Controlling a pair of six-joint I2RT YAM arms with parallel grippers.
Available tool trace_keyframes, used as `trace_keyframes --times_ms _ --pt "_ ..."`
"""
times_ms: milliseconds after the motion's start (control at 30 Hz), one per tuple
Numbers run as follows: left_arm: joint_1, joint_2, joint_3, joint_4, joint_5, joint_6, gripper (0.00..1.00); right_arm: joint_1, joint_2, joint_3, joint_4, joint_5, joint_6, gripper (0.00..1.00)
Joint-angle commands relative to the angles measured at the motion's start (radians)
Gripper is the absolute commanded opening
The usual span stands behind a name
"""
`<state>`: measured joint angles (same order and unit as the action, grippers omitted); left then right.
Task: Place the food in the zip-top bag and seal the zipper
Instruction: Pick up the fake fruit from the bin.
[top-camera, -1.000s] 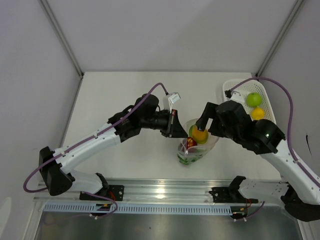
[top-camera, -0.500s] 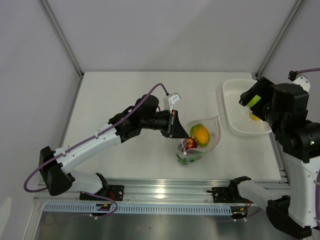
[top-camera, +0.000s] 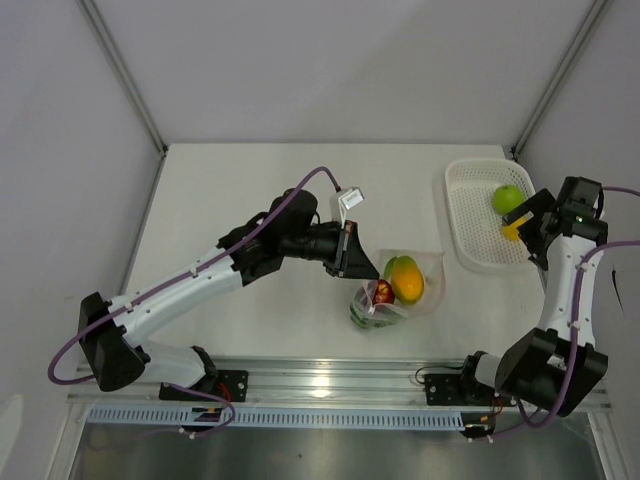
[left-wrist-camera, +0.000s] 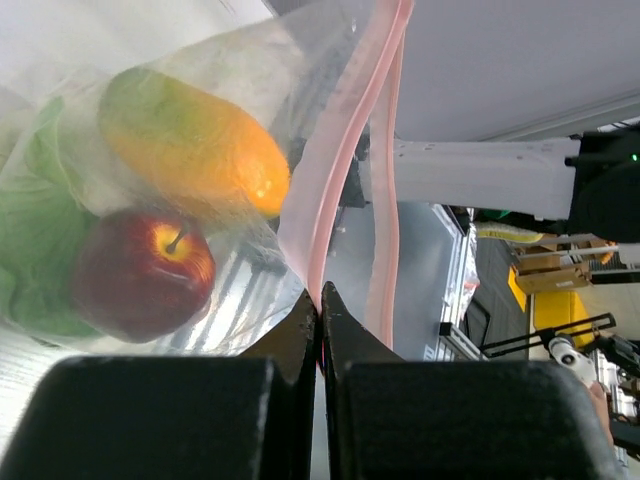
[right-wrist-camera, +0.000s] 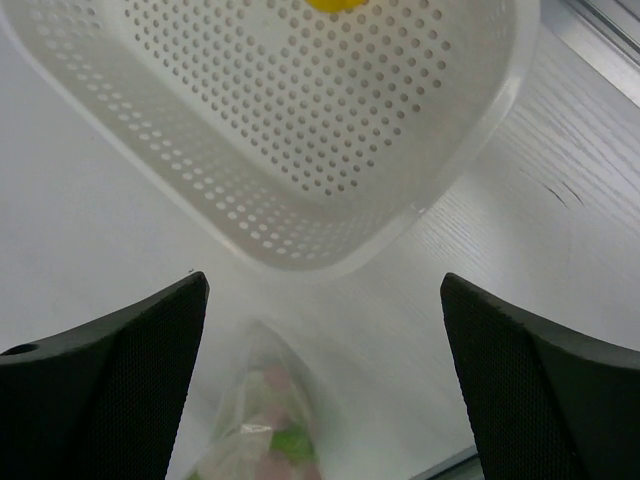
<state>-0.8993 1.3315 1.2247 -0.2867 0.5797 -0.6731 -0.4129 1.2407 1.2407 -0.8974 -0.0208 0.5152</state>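
Pink zipper (left-wrist-camera: 338, 170) sits pinched in the left gripper (left-wrist-camera: 320, 296); right gripper (right-wrist-camera: 322, 285) gapes over the basket (right-wrist-camera: 300, 150), away from the zip-top bag (top-camera: 430, 275).

"Where was the zip-top bag (top-camera: 428, 288)?"

"On the tabletop (top-camera: 250, 190) near the middle, with the left gripper (top-camera: 358, 264) at its left edge. Inside lay an orange-yellow fruit (top-camera: 405, 278), a red apple (top-camera: 383, 291) and green leaves (top-camera: 370, 314)."

"And the right gripper (top-camera: 527, 216)?"

"Over the right rim of the white basket (top-camera: 470, 225), well apart from the bag, beside a yellow piece (top-camera: 511, 231). A green apple (top-camera: 508, 198) sat in the basket just beyond."
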Motion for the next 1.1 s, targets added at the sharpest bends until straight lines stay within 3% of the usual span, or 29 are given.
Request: trace_keyframes --times_ms 0,433,1067 --pt "-0.006 -0.002 0.009 0.080 0.064 -0.013 0.01 -0.004 0.037 -0.018 0.188 -0.019 0.003 1.00" --pt "-0.004 0.028 0.032 0.055 0.117 0.012 0.01 0.019 0.230 -0.032 0.334 0.143 0.062 0.99" --pt "-0.004 0.023 0.042 0.050 0.105 0.018 0.01 0.143 0.462 0.023 0.396 0.493 0.131 0.99"
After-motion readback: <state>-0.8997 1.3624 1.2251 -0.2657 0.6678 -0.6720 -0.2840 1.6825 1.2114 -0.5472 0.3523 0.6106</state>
